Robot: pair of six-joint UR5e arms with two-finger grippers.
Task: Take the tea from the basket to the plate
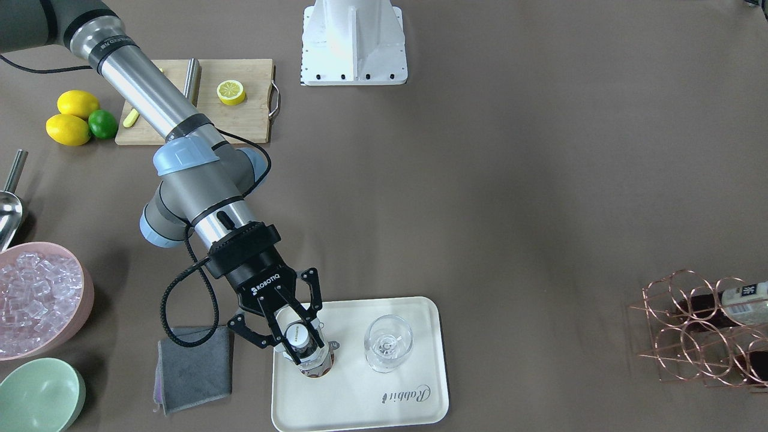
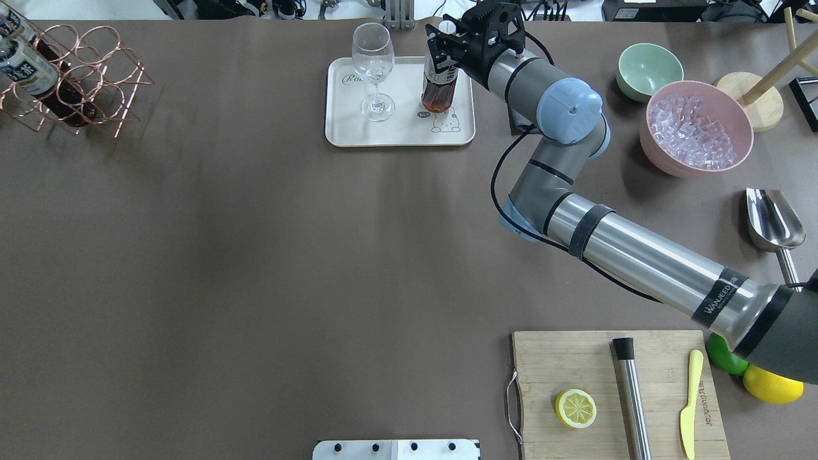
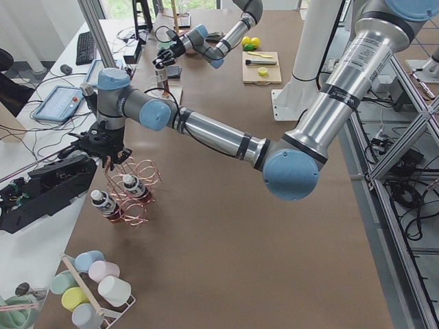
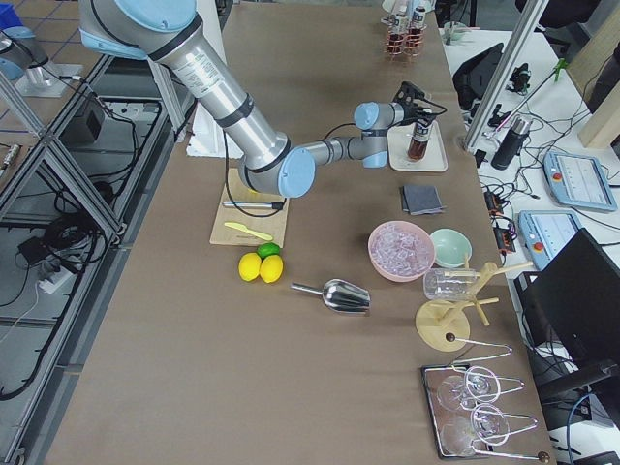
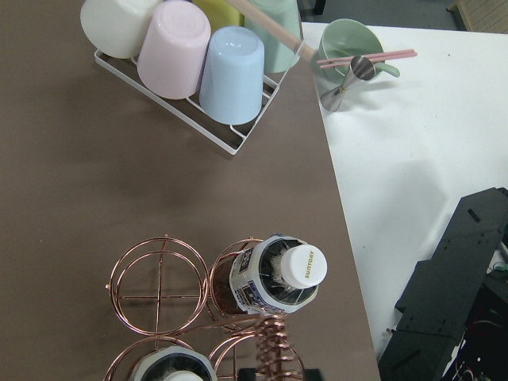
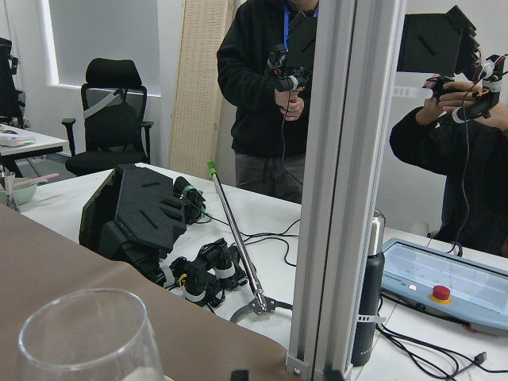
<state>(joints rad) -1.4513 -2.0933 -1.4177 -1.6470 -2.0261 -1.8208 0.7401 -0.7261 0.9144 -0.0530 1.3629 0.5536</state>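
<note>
A tea bottle (image 1: 298,338) with dark brown drink and a white cap stands upright on the cream plate (image 1: 384,402), on its bear-drawing side. My right gripper (image 1: 306,355) comes from the side with its fingers closed on the bottle's upper part; the overhead view shows the gripper (image 2: 442,64) and the bottle (image 2: 437,96). The copper wire basket (image 2: 77,76) stands at the far table end with two more bottles (image 5: 282,274) in it. My left gripper (image 3: 103,159) is at the basket's handle; it shows only in the side view, so I cannot tell its state.
A clear stemmed glass (image 1: 387,345) stands on the plate beside the bottle. A grey cloth (image 1: 195,369), a pink bowl of ice (image 1: 36,300) and a pale green bowl (image 1: 39,396) lie beside the plate. A wooden cutting board (image 1: 240,120) lies near the base.
</note>
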